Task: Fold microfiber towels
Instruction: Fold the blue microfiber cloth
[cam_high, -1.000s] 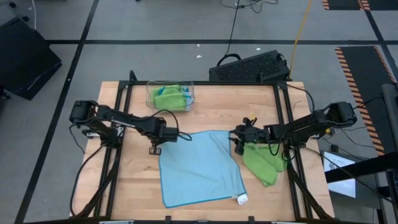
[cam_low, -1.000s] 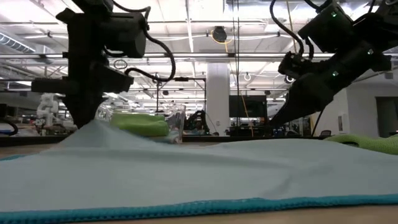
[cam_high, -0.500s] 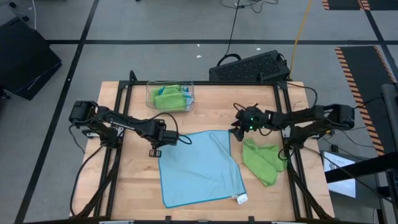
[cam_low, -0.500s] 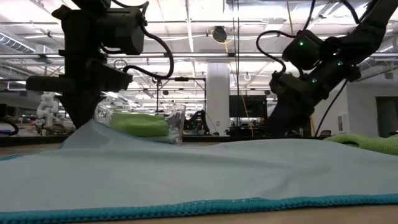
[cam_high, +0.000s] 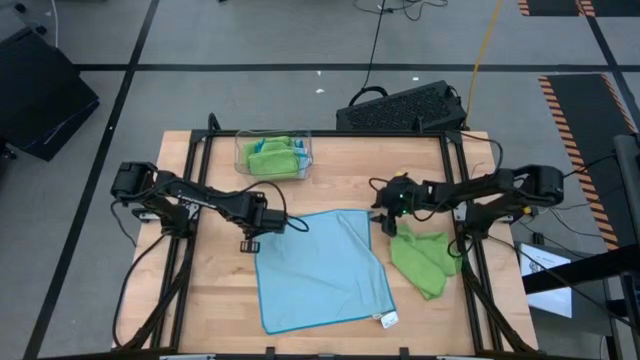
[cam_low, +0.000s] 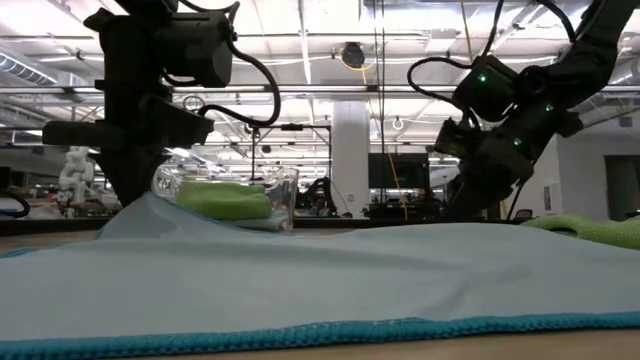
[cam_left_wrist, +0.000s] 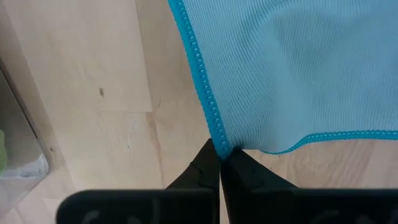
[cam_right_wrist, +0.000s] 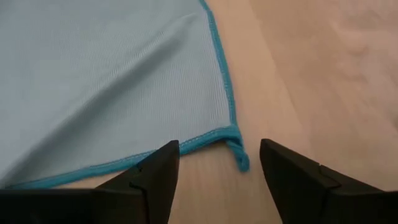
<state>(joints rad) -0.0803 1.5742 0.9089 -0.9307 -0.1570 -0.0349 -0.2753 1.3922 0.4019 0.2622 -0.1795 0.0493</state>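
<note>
A light blue microfiber towel (cam_high: 320, 268) lies spread on the wooden table. My left gripper (cam_high: 250, 241) points down at the towel's far left corner and is shut on it. My right gripper (cam_high: 384, 217) is open and slants down at the towel's far right corner (cam_right_wrist: 235, 144). That corner lies flat on the table just ahead of the two fingers and between them, untouched. A crumpled lime green towel (cam_high: 421, 259) rests on the table to the right of the blue one. My left gripper pinches the blue towel's far left corner (cam_left_wrist: 219, 147) between its two shut fingertips, from above, pointing down. The corner is raised a little off the table (cam_low: 143, 206). The cloth slopes down from there, and the rest of it lies flat.
A clear plastic tray (cam_high: 272, 156) holding green towels stands at the table's far side, left of centre. A black metal frame (cam_high: 448, 150) runs along the table's edges. Bare wood lies near the front left (cam_high: 215, 300).
My right gripper has swung off the green towel toward the table's far edge. It now points at the blue towel's far right corner. The blue towel and my left gripper have stayed where they were.
</note>
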